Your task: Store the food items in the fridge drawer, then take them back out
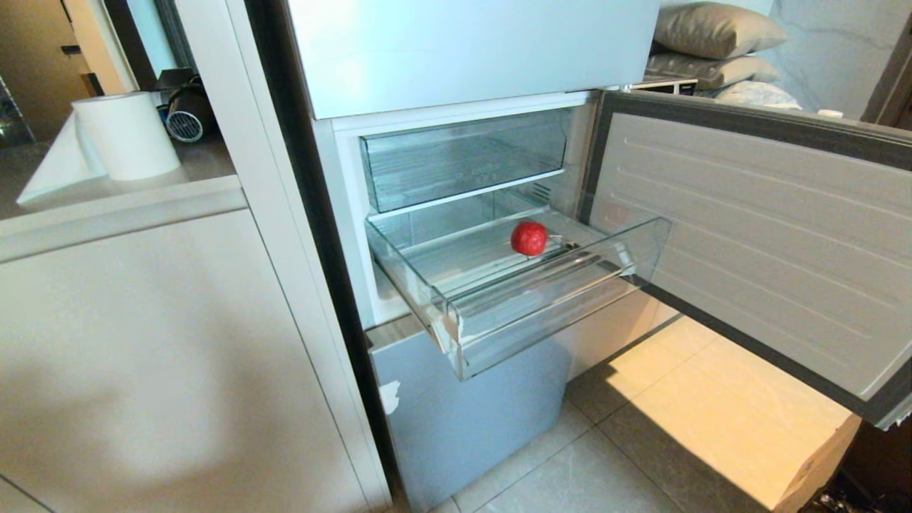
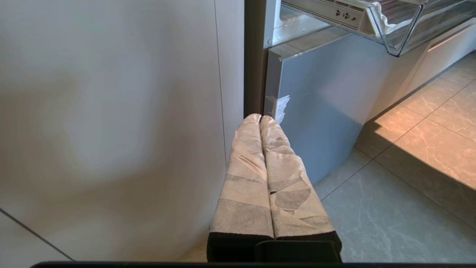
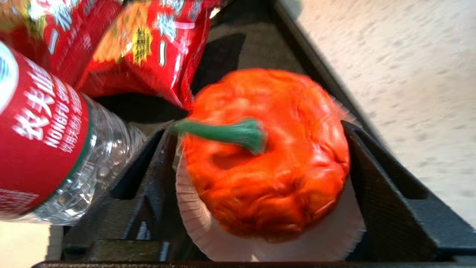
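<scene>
The glossy red food item [image 1: 529, 238] lies on the ribbed floor of the fridge drawer [image 1: 541, 313], which is pulled out of the fridge. The orange-red food item [image 3: 275, 175] with a green stem [image 3: 223, 132] sits in a white paper cup. My right gripper [image 3: 256, 128] is open around it, one black finger on each side, close to its flanks. This gripper is outside the head view. My left gripper [image 2: 260, 118] is shut and empty, parked low beside the cabinet under the drawer's corner [image 2: 394, 22].
The open fridge door [image 1: 755, 235] stands right of the drawer. A shallower clear drawer [image 1: 463, 160] sits above it. Next to the orange-red item lie a water bottle [image 3: 48, 149] and red snack packs [image 3: 148, 44] in a black tray [image 3: 260, 41]. A paper roll [image 1: 125, 135] stands on the counter.
</scene>
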Available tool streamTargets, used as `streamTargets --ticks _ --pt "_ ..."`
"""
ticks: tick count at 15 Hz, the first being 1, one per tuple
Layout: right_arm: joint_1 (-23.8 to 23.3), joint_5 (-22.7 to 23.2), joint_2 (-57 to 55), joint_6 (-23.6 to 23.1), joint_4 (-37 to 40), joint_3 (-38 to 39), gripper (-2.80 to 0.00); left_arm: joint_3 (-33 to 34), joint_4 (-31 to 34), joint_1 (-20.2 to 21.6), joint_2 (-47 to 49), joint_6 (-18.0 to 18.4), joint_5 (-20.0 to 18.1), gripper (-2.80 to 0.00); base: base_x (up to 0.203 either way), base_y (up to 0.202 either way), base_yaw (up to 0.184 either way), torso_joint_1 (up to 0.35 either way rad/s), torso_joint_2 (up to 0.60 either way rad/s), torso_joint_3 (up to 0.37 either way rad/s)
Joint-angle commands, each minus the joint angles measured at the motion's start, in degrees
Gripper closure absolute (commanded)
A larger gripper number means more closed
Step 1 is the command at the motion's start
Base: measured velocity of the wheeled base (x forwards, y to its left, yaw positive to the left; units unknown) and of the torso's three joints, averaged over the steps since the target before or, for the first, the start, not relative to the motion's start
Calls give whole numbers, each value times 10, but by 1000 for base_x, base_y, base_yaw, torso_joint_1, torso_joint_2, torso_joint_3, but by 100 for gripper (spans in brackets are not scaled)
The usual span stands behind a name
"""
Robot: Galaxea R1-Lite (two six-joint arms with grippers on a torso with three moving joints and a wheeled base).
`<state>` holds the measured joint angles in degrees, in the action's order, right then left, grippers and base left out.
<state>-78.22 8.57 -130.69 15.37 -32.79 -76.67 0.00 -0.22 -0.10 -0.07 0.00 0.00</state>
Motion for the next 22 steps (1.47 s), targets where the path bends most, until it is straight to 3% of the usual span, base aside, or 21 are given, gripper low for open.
streamTargets --ticks 1,4,5,12,14,16,18,22 --pt "-6 4 38 1 -2 10 -280 1 0 0 1 0 0 0 0 0 0 0 0 0" --pt "-10 14 99 2 -1 46 -280 1 0 0 1 0 0 0 0 0 0 0 0 0" --pt "-11 18 134 3 0 65 0 1 0 0 1 1 0 0 0 0 0 0 0 0" --pt "-7 24 405 5 2 241 0 1 0 0 1 0 0 0 0 0 0 0 0 0" --pt "11 27 492 4 3 301 0 1 0 0 1 0 0 0 0 0 0 0 0 0" --pt "68 28 596 0 3 370 0 1 0 0 1 0 0 0 0 0 0 0 0 0" --pt "203 24 682 -4 3 442 0 1 0 0 1 0 0 0 0 0 0 0 0 0" --pt "549 -14 854 -29 34 578 0 1 0 0 1 0 0 0 0 0 0 0 0 0"
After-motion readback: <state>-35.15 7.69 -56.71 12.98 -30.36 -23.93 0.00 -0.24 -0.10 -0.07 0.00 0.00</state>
